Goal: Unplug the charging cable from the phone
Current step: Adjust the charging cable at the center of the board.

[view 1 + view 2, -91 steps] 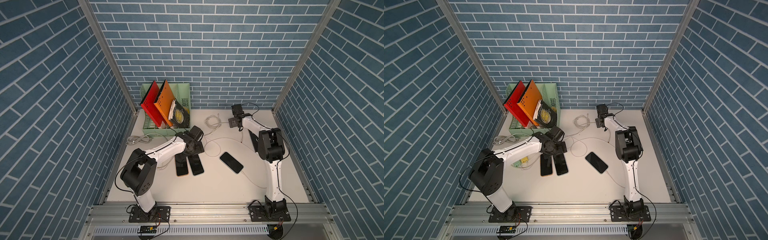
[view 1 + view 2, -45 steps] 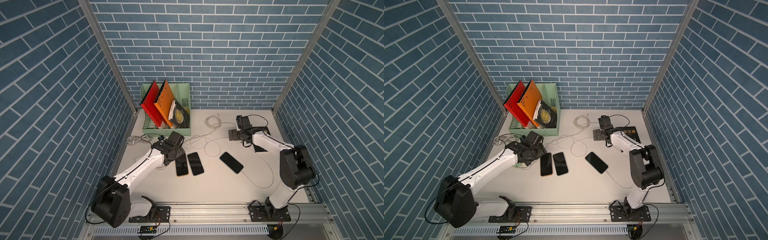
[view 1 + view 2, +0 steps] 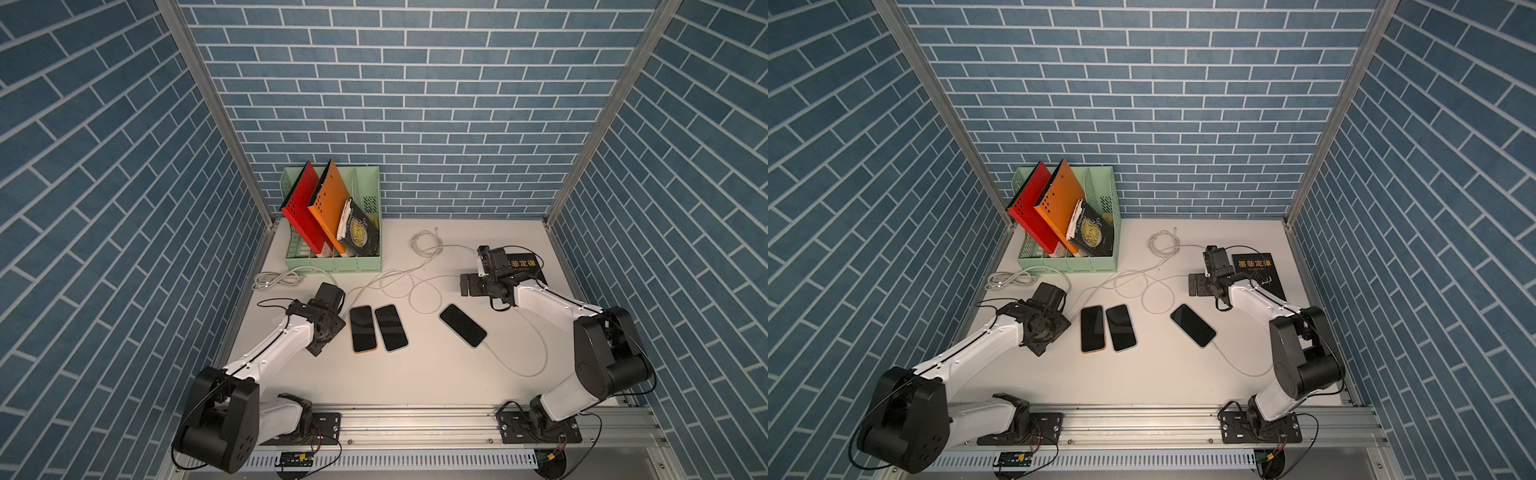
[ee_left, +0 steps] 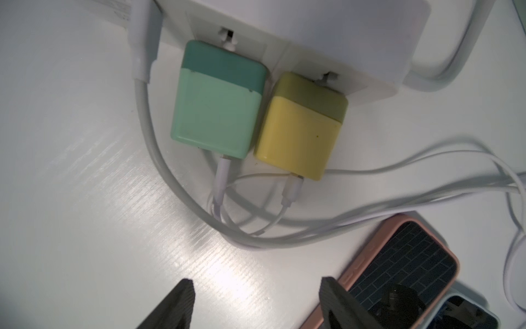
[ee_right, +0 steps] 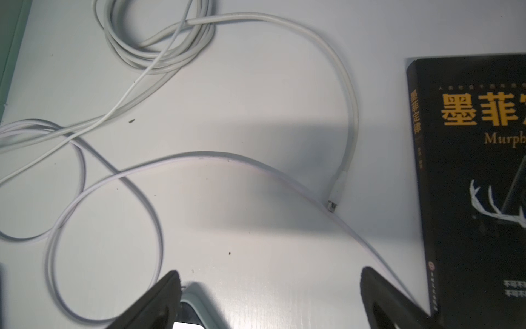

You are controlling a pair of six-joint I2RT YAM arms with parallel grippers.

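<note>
Approach is judged to be the step in hand: nothing is grasped, and the plug of the charging cable is seated in the phone.

The left fingers are spread apart, with only bare bench between them. They are positioned near the left edge, over a power strip carrying a green charger and a yellow charger. The right fingers are fully released and empty, toward the rear right, between the phone and a black book. A loose connector of another cable lies free beside that book and is not the target.

The phone lies flat, screen up and dark, set diagonally between the bench centre and the right edge. Its plugged end is turned toward the front right corner, and from there the cable is run in a slack loop toward the right edge. A pink-cased phone and a blue-cased phone lie side by side nearer the left edge. No cable is seen entering either.

For the next move, the left fingers are to be closed near the power strip; for the unplugging itself, the phone body is to be restrained by one set of fingers and the plug shell, not the thin cord, is to be gripped by the other. The pull is to be made along the phone's long axis, toward the front right corner. An unrestrained phone is judged likely to slide.
</note>
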